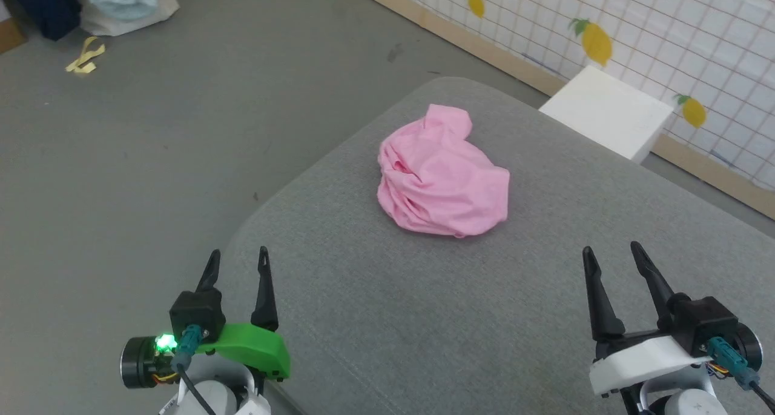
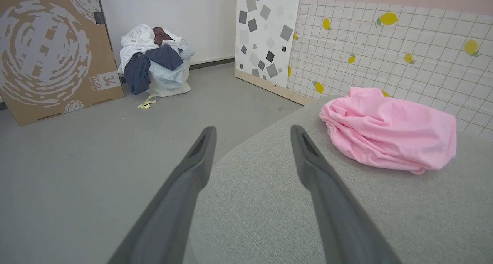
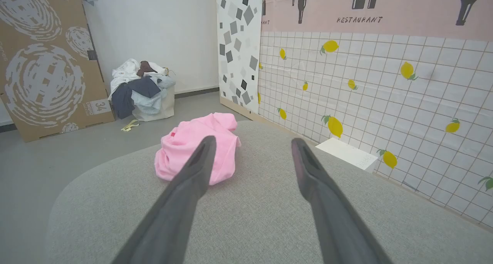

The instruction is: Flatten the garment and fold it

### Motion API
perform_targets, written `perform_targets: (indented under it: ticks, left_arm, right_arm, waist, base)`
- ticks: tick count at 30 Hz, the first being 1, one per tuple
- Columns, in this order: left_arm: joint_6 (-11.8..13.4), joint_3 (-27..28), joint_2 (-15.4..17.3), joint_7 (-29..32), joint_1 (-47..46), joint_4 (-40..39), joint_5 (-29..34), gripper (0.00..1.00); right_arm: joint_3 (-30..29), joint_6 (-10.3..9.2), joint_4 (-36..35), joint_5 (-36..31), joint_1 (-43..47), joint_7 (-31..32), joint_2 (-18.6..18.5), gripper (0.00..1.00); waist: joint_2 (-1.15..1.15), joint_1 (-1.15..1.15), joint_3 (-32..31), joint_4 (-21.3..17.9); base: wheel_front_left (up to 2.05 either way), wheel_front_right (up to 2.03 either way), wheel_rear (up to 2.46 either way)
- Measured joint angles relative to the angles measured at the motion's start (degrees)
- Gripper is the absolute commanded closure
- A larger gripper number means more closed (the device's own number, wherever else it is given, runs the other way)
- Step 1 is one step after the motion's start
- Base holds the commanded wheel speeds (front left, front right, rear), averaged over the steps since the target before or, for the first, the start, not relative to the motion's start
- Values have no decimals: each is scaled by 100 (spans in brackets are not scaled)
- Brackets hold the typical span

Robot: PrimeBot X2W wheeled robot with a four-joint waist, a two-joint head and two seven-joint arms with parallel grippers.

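Head view, left side first: the left gripper (image 1: 238,251) hangs at the near-left edge of the grey padded surface (image 1: 387,330), fingers spread apart, nothing between them. Centre: the garment (image 1: 441,175), pink and crumpled into a rumpled heap, lies on the surface well ahead of both grippers, touching neither. Over to the right, the right gripper (image 1: 610,248) hangs above the surface, fingers parted too, and empty. Beyond the far edge, a white box (image 1: 605,112) stands by the lemon-print tiled wall (image 1: 696,33).
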Motion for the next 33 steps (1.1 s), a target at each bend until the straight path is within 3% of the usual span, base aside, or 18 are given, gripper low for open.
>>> perform_targets:
  ticks: [13, 18, 27, 33]
  left_arm:
    - [115, 21, -43, -1, 98, -105, -121, 0]
    - [65, 143, -90, 1, -130, -122, -477, 0]
    - [-94, 482, -126, 772, -2125, 288, -1236, 0]
    - [-135, 743, 52, 1745, -3445, 889, -1695, 0]
  right_arm:
    - [-38, 0, -25, 4, 1, 0, 2, 0]
    - [-104, 0, -103, -75, -9, 0, 0, 0]
    - [-226, 0, -599, -503, -492, 180, 2, 0]
    - [-214, 0, -717, -639, -679, 242, 2, 0]
  waist:
    - [0, 0, 40, -101]
    - [0, 0, 195, -204]
    - [0, 0, 975, -519]
    - [0, 1, 1661, -914]
  base:
    - [-3, -3, -3]
    - [0, 0, 0]
    - [0, 0, 0]
    - [0, 0, 0]
